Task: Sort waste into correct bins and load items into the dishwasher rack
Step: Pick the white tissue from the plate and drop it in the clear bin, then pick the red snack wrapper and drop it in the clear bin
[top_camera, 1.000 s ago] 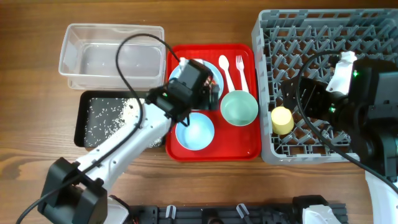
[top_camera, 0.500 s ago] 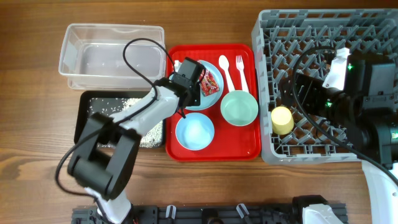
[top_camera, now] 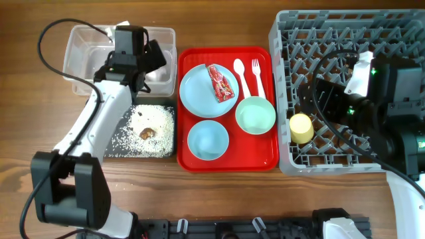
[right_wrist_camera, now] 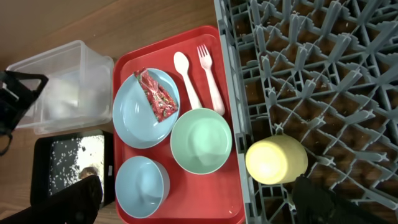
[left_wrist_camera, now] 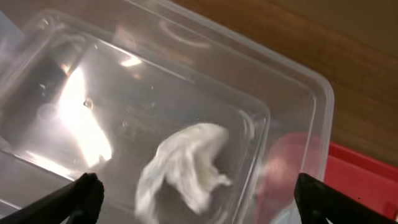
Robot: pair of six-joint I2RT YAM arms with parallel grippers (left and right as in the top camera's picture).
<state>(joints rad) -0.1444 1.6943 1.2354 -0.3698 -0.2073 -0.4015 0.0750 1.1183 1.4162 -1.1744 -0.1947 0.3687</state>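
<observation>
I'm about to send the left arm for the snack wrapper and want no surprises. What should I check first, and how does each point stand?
1. The napkin lies in the clear tub, not held: ok.
2. The left gripper is open and empty: ok.
3. The red wrapper lies uncovered on the large blue plate: ok.
4. The right gripper is over the dishwasher rack, away from the red tray: ok.
5. The rice scraps are in the black tray: ok.
6. The yellow cup sits firmly between the rack's pegs: cannot tell.
</observation>
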